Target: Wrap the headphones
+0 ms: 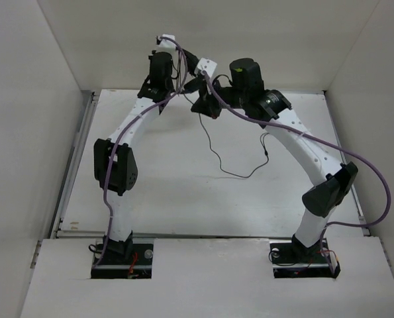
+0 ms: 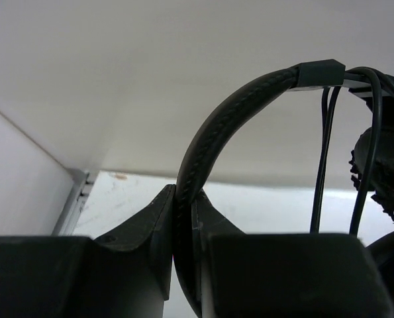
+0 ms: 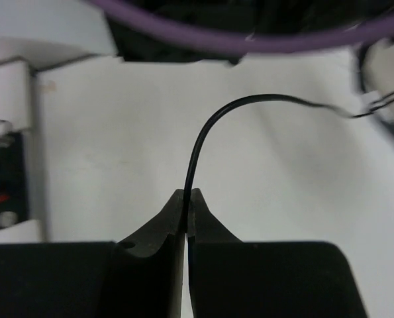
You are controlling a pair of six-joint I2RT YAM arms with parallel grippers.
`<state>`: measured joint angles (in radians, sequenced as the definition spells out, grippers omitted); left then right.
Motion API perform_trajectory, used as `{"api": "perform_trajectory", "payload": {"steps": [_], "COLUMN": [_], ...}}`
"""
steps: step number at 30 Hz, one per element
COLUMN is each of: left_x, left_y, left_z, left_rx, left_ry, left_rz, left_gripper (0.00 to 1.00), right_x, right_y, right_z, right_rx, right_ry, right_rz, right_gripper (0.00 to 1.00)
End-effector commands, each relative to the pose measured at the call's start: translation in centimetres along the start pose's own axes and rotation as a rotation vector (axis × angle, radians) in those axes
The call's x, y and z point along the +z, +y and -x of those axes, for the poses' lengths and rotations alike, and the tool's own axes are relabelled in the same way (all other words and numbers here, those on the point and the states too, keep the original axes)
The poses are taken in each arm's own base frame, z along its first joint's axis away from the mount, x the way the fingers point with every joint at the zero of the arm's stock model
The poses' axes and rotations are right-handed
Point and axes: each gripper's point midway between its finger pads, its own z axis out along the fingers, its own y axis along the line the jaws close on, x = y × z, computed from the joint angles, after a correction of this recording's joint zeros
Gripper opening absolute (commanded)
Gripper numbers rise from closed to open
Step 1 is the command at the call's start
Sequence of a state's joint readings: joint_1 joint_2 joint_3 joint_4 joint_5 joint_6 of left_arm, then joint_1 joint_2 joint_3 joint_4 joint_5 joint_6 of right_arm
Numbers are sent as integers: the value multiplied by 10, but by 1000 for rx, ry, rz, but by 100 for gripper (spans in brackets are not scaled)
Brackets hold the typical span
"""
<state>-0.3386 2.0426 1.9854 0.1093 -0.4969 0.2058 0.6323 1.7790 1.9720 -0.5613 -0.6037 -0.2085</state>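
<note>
The black headphones (image 1: 205,101) hang in the air at the far middle of the table, between the two wrists. My left gripper (image 2: 185,199) is shut on the padded headband (image 2: 230,112); an earcup (image 2: 382,165) and loops of thin cable (image 2: 326,159) show at the right of the left wrist view. My right gripper (image 3: 187,196) is shut on the thin black cable (image 3: 203,139), which arcs up and to the right. In the top view the cable (image 1: 233,169) trails down from the headset onto the table and ends near the right arm.
White walls enclose the table (image 1: 177,192) on the left, far and right sides. Thick purple arm cables (image 1: 342,152) run along both arms and come close together near the headset. One purple cable (image 3: 249,43) crosses the top of the right wrist view.
</note>
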Motion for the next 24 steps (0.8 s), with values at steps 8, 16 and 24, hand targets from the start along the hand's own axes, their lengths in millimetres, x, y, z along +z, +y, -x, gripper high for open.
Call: {"api": "perform_trajectory", "payload": {"steps": [8,16,24], "left_x": [-73,-118,-157], "left_y": [-34,-87,-127], "left_z": [43,36,36], "left_rx": [3,-11,-48], "left_ry": [-82,-29,16], "left_rz": [-191,-460,-703], "left_gripper": [0,0,0], "right_x": [-129,-178,-186], "right_y": [-164,-218,-236], "right_z": [60,79,91], "right_rx": [-525,-622,-633], "right_ry": [108,104,51], "right_rz": [-830,-1112,-1178], "right_gripper": [1,0,0]}}
